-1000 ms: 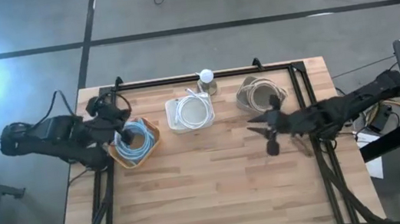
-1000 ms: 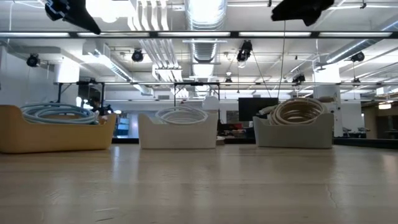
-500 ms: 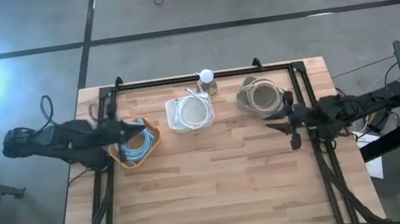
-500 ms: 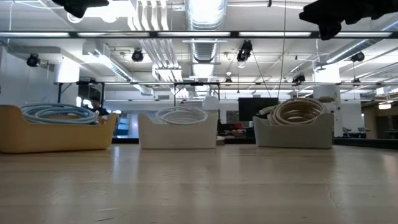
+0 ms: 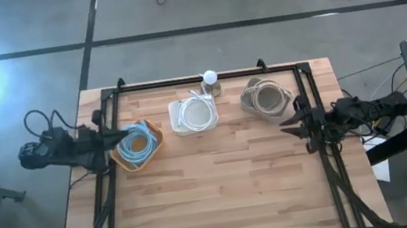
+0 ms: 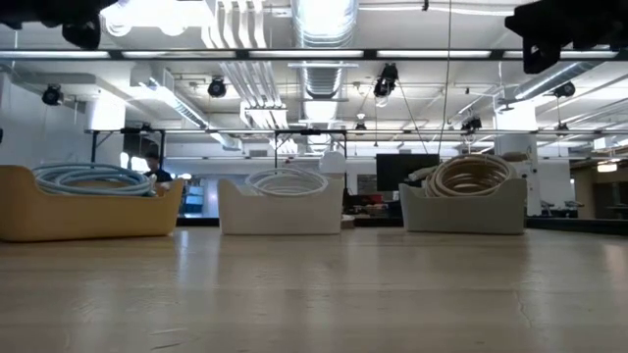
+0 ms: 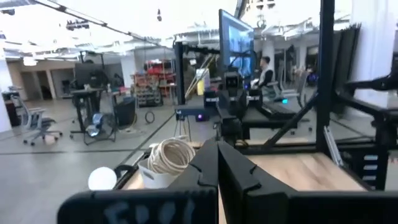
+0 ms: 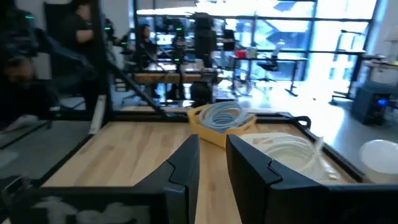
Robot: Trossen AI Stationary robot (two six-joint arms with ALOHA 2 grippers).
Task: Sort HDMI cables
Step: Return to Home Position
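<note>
The HDMI cables lie coiled in three bins along the table's far side. Light blue coils (image 5: 138,142) (image 6: 88,178) fill the yellow bin, white coils (image 5: 197,113) (image 6: 285,181) the white bin, and beige coils (image 5: 266,96) (image 6: 471,176) the grey bin. My left gripper (image 5: 118,133) (image 7: 217,162) hangs shut and empty at the table's left edge, just left of the yellow bin. My right gripper (image 5: 290,125) (image 8: 212,155) hovers near the right edge, in front of the grey bin, with a narrow gap between its fingers and nothing in it.
A white ball on a stand (image 5: 210,78) stands at the far edge behind the white bin. Black frame rails (image 5: 206,77) run along the far edge and down both sides. The bare wood (image 5: 214,191) spreads across the middle and near half of the table.
My right arm has drawn back outward. My left gripper has moved a little toward the table's near side. My right gripper has moved from the table's middle right toward the right edge. The cables and bins have stayed put.
</note>
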